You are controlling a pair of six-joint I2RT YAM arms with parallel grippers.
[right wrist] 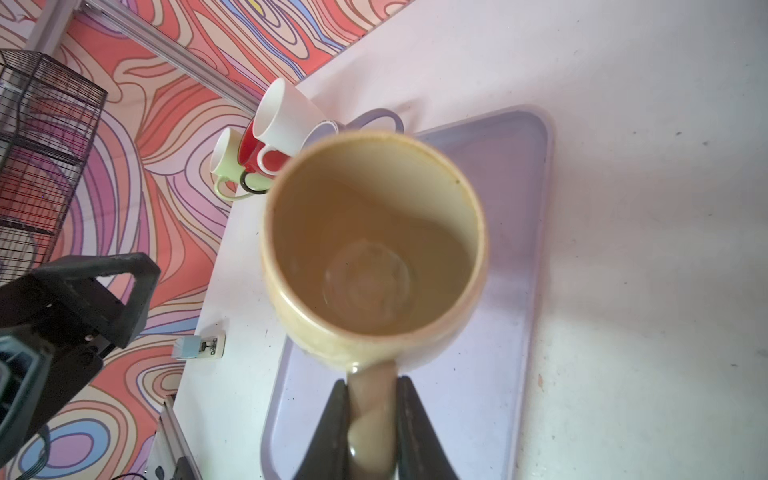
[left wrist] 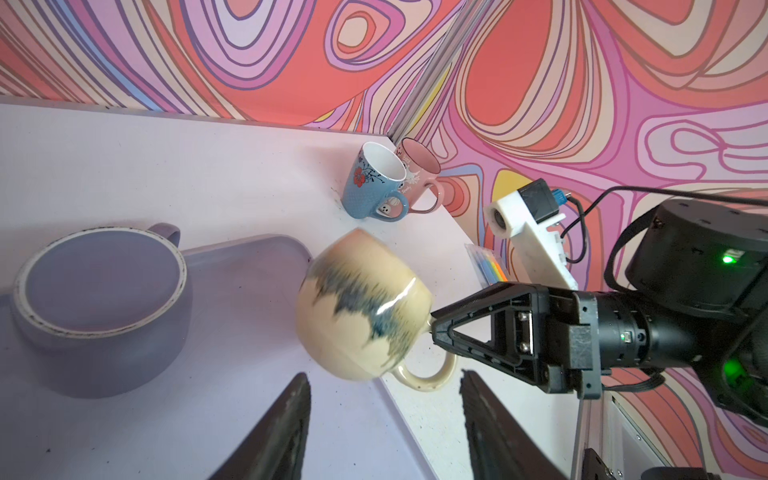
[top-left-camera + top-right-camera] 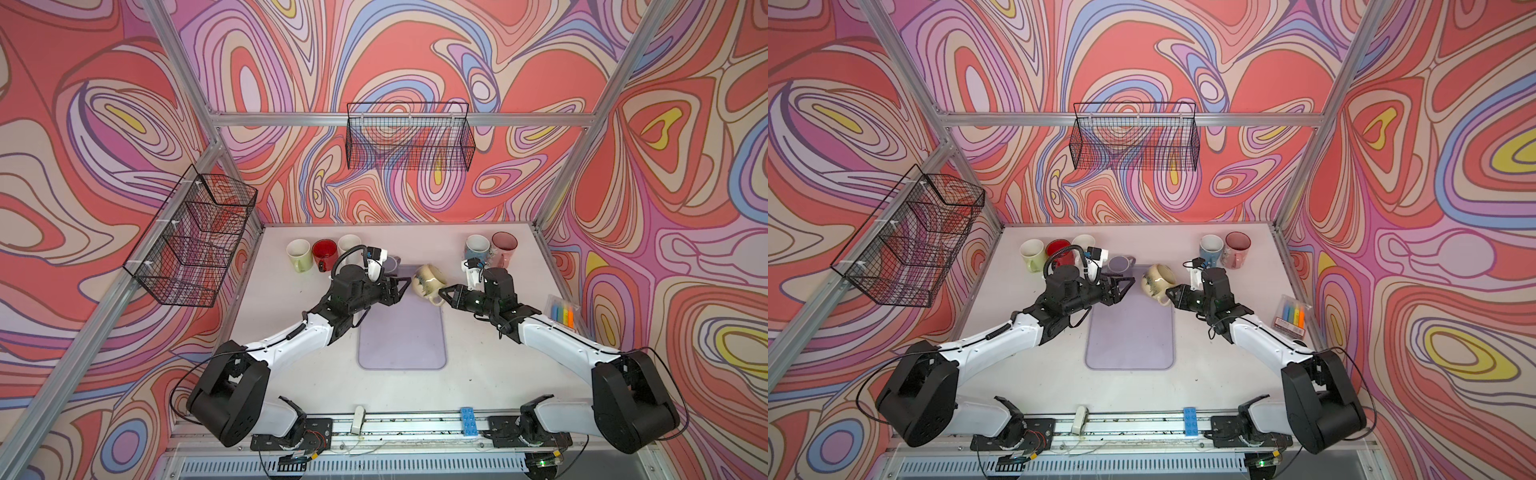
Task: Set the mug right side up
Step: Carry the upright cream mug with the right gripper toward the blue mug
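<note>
Swirling pink and orange walls close in a pale surface (image 3: 478, 374), with a lilac tray (image 3: 402, 332) lying in the middle of it. Over the tray's far right corner hangs the cream mug (image 3: 430, 282), streaked with blue. It is tilted on its side with its mouth turned toward the right. The right jaws are pinched tight on its handle (image 1: 371, 399), one finger on each side of the loop, and the right wrist view looks straight into its mouth. Whether its belly touches the tray I cannot tell.

The left jaws stand about half open with nothing between them, just beside the mug on its left, their fingers (image 2: 286, 424) pointing at it. A lilac mug (image 3: 390, 264) sits at the tray's far edge.

Along the back stand a green mug (image 3: 298, 254), a red mug (image 3: 324, 253) and a white mug (image 3: 349, 245) on the left. A blue mug (image 3: 477, 248) and a pink mug (image 3: 503, 247) stand on the right. A pack of coloured markers (image 3: 563, 311) lies near the right edge.
</note>
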